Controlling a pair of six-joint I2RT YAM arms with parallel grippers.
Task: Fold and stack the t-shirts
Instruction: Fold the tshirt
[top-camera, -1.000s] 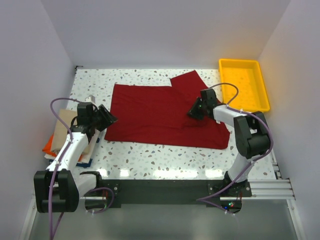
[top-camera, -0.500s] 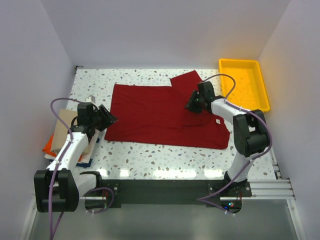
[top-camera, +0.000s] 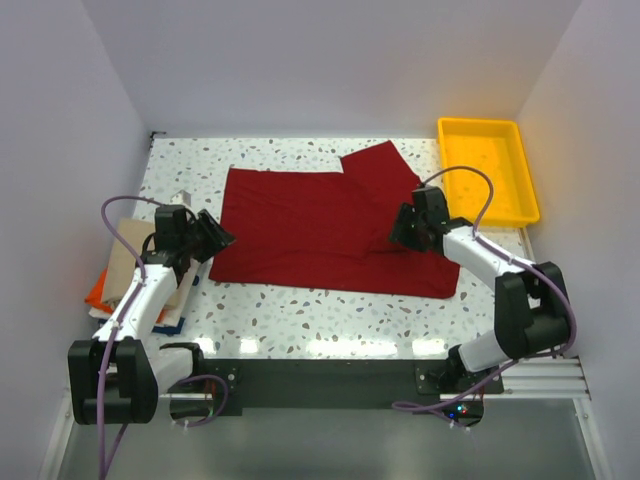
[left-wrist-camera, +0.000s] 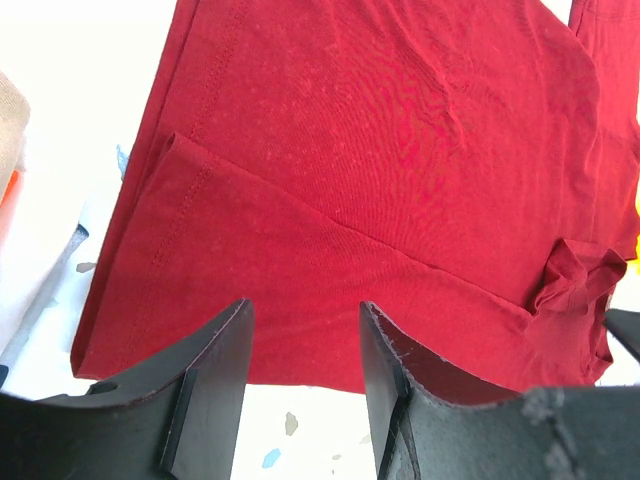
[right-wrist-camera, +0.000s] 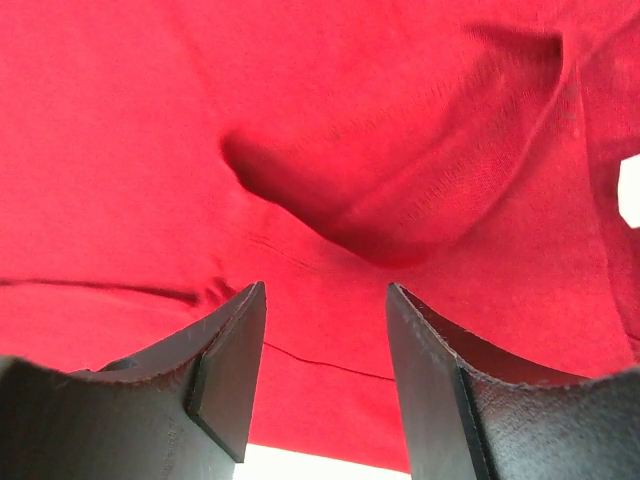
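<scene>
A dark red t-shirt (top-camera: 320, 225) lies spread on the speckled table, with one sleeve pointing to the back right. My right gripper (top-camera: 400, 228) is open and empty, low over the shirt's right part. In the right wrist view the gripper (right-wrist-camera: 325, 375) sits above a raised wrinkle (right-wrist-camera: 380, 215) in the red cloth, and a bit of white label (right-wrist-camera: 630, 190) shows at the right edge. My left gripper (top-camera: 213, 238) is open and empty at the shirt's left hem; in the left wrist view the gripper (left-wrist-camera: 300, 390) is over the hem's near corner. Folded tan (top-camera: 124, 262), orange (top-camera: 98, 293) and blue (top-camera: 172, 324) shirts are stacked at the far left.
A yellow plastic tray (top-camera: 520, 165) stands at the back right of the table. White walls close in the left, back and right sides. The black rail with the arm bases (top-camera: 320, 380) runs along the near edge.
My right gripper has drawn back toward the right and nearer over the shirt, and its arm's elbow has swung out to the right. The left arm has not moved.
</scene>
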